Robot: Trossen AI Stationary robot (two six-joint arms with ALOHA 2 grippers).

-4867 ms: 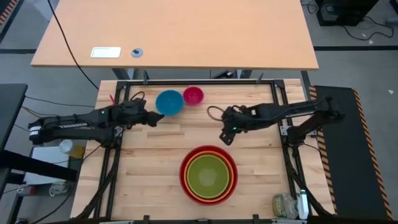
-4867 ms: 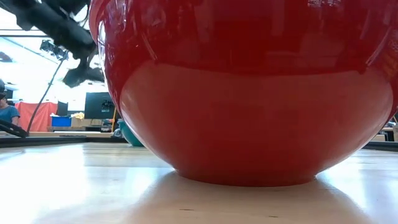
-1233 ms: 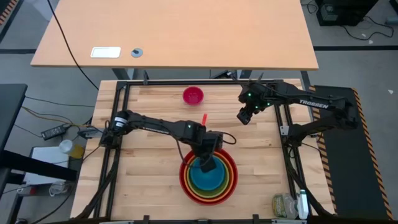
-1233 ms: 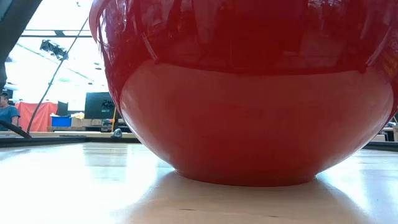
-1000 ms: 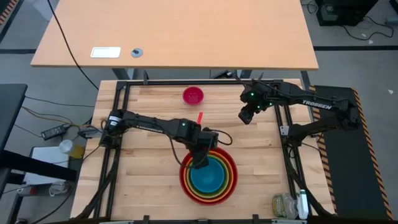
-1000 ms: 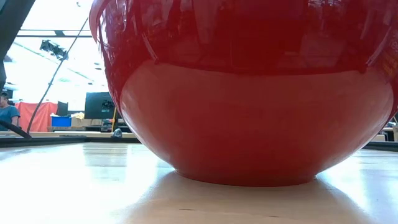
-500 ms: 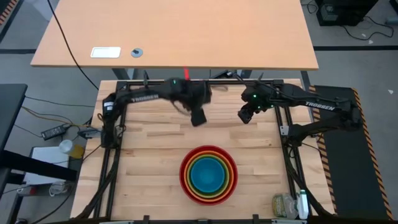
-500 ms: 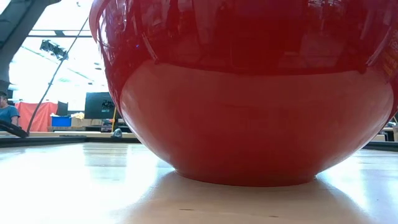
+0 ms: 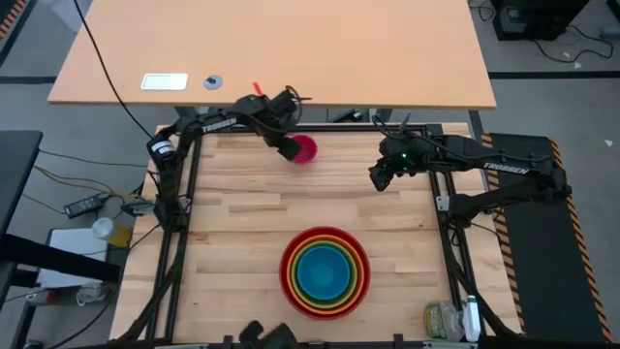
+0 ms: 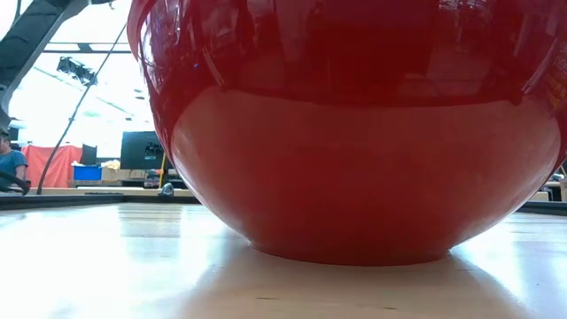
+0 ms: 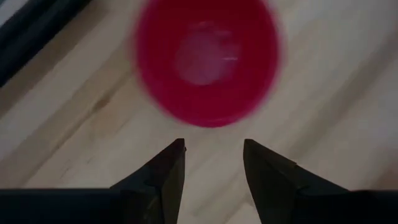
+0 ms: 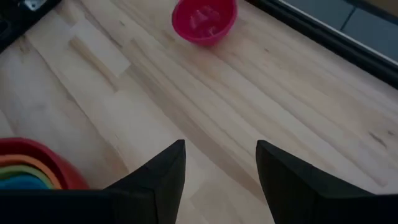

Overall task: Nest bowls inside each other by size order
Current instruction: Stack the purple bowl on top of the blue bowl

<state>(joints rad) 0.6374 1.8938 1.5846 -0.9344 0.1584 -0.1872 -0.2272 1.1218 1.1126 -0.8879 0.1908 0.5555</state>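
Note:
The red bowl (image 9: 325, 273) stands on the table near its front edge, with the orange, lime green and blue (image 9: 325, 275) bowls nested inside it. The red bowl fills the low view (image 10: 354, 133). The magenta pink bowl (image 9: 306, 149) stands alone on the table near its far edge; it also shows in both wrist views (image 11: 208, 59) (image 12: 204, 20). My left gripper (image 9: 287, 150) is open and empty just left of and above the pink bowl (image 11: 211, 165). My right gripper (image 9: 379, 179) is open and empty at the far right (image 12: 219, 163).
A black metal frame (image 9: 310, 127) runs round the table's edges. Bare wood lies between the pink bowl and the nested stack. A larger wooden table (image 9: 271, 53) with a white card stands behind.
My left gripper has let go of the blue bowl inside the stack, risen, and swung to the table's far edge, arriving over the pink bowl. The blue bowl is now nested in the green one. My right gripper has drifted toward the far edge and to the right.

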